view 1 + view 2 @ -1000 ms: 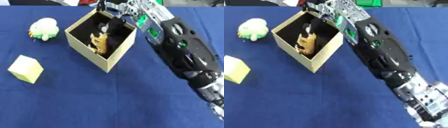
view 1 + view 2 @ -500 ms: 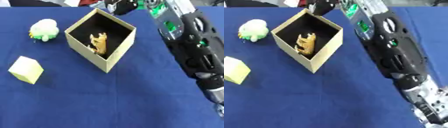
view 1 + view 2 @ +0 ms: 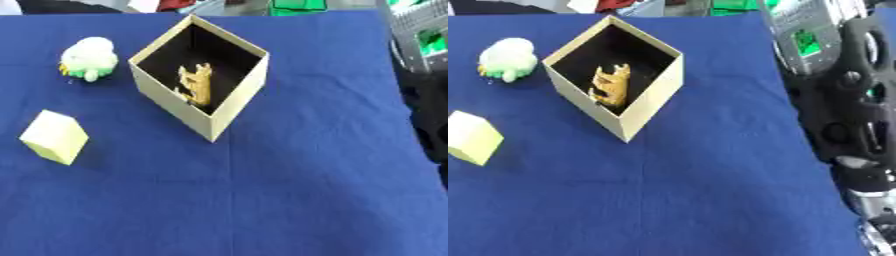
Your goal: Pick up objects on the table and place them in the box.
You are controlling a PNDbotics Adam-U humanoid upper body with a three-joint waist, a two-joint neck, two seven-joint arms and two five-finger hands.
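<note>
Bench: blue cloth (image 3: 289, 190) throughout.
Box (image 3: 236, 102): open, golden figure (image 3: 198, 85) inside.
Outside: pale-green toy (image 3: 87, 60), yellow block (image 3: 55, 137).
Hands: neither visible; right arm (image 3: 842, 100) only.

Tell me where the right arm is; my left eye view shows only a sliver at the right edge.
Observer: The right eye view shows the black right arm spanning its whole right side, clear of the open tan cardboard box.
Operator: Robot hand over the box?
Observer: No robot hand shows; the arm's grey section with green lights exits the top edge.
Operator: Anything low?
Observer: A silver joint sits at the lower right corner.
</note>
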